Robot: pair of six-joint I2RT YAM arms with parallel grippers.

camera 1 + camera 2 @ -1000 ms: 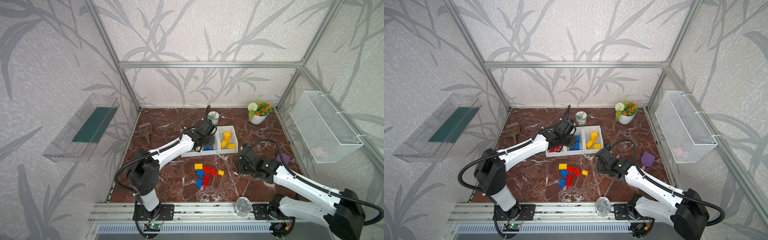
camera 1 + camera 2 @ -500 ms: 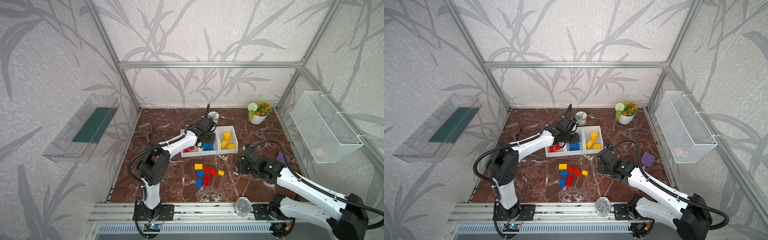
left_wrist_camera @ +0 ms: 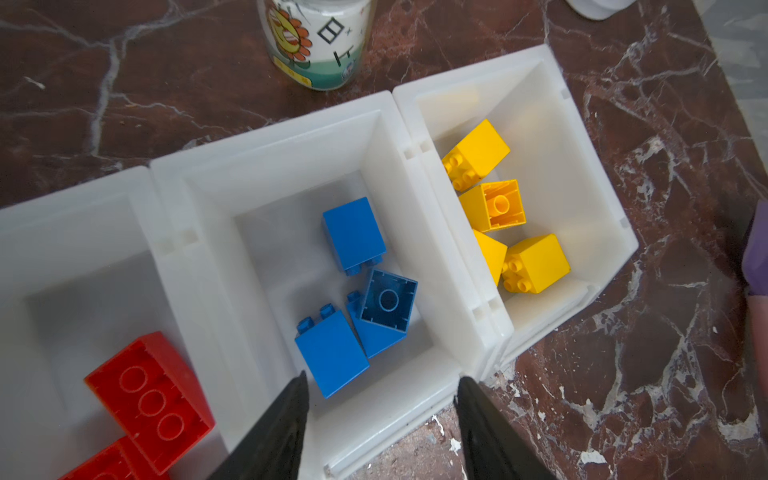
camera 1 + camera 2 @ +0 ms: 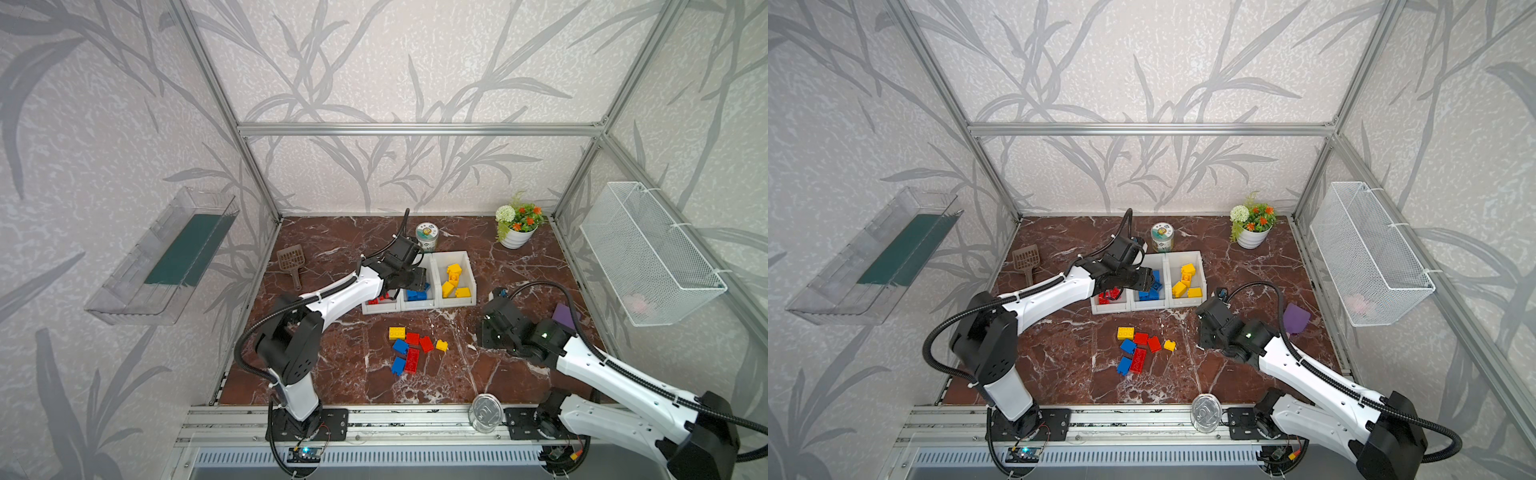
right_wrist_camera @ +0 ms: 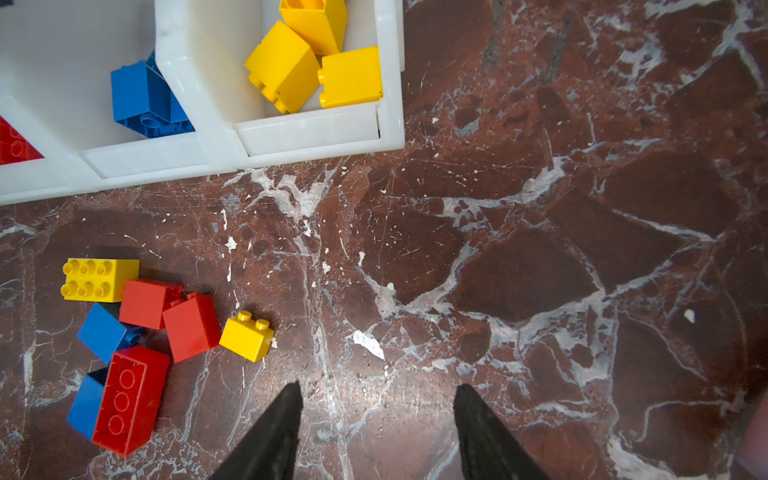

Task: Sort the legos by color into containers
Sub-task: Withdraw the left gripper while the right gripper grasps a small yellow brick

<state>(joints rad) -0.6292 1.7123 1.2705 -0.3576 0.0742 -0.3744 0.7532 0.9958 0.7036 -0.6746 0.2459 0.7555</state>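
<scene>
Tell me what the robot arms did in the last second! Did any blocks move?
The left gripper opened above the middle bin. Its jaws are empty now, so it probably dropped one of the four blue bricks lying there. Its arm shifted only slightly. The right gripper stayed open over the table, and the loose bricks did not move.

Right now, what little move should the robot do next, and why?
Probably the right gripper should slide over to the small yellow brick: its jaws stand open and empty above bare table, that brick is the loose one nearest it, and the yellow bin sits close by.
</scene>
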